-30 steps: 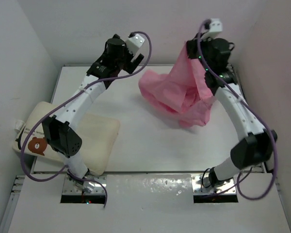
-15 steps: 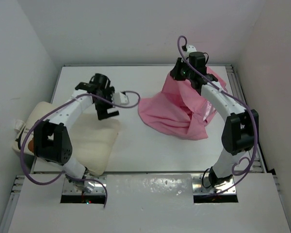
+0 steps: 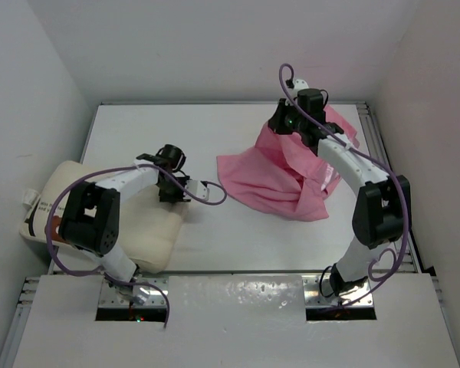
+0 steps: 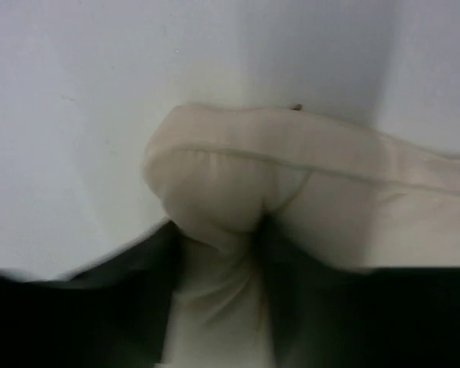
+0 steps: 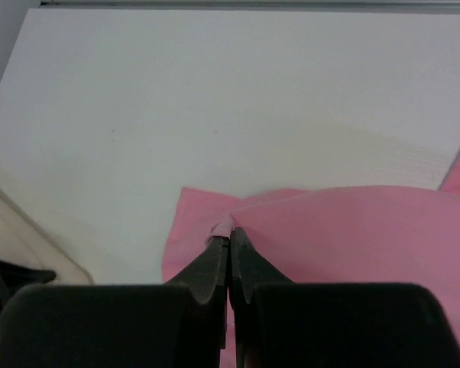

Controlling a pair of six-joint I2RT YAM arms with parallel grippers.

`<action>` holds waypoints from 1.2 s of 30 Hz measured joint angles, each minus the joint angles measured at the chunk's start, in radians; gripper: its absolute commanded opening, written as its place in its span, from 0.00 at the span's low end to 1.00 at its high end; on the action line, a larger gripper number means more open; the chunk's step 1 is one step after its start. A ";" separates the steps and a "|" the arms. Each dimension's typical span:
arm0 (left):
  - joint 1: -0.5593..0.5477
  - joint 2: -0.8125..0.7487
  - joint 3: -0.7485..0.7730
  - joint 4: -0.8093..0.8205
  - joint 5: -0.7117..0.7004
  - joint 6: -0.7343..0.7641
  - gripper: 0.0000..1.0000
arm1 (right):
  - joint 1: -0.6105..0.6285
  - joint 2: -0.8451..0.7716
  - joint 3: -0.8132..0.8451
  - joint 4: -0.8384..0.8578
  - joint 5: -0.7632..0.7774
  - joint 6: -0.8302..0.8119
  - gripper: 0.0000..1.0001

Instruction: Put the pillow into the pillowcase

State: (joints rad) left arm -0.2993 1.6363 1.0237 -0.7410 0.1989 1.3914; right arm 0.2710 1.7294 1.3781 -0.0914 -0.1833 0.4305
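The pillow [image 3: 149, 230] lies flat at the left side of the desk [image 3: 215, 138], near the left arm's base. Its brown bear print [image 3: 56, 227] is at the left end, and part of the arm crosses over its top. The left hand [image 3: 171, 188] is down at the pillow's far right corner. In the left wrist view its two dark fingers [image 4: 138, 264] stand on either side of a bunched fold of cream fabric [image 4: 218, 230], so it is clamped on that corner of the pillow.

To the right, well apart from the pillow, the pink pillowcase [image 3: 268, 180] sits in a crumpled heap on the right half of the desk. Its lower folds spread toward the middle, and its far part is drawn up into a peak. The right hand [image 3: 282, 125] is at that peak. In the right wrist view its fingers [image 5: 215, 264] are pressed together on a thin edge of the pink cloth [image 5: 353, 230], which hangs above the white desk.
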 measured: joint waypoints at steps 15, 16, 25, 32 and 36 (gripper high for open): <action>-0.051 0.152 0.631 -0.150 0.070 -0.320 0.00 | 0.004 0.085 0.155 0.025 0.000 0.018 0.00; -0.072 0.167 0.708 -0.132 0.078 -0.347 0.00 | 0.007 0.092 0.170 0.040 0.000 0.020 0.00; -0.217 0.228 0.793 0.008 0.239 -0.490 0.00 | 0.048 0.143 0.260 0.139 -0.002 0.067 0.00; -0.212 0.341 0.743 0.172 0.216 -0.707 0.00 | 0.056 0.160 0.258 0.167 -0.063 0.092 0.00; -0.168 0.387 0.743 0.307 0.099 -0.858 0.00 | 0.056 0.077 0.090 0.187 -0.097 0.074 0.00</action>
State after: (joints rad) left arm -0.4671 2.0235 1.7672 -0.4343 0.2981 0.5339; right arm 0.3267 1.8069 1.4677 0.0952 -0.2798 0.5041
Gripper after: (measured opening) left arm 0.075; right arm 0.002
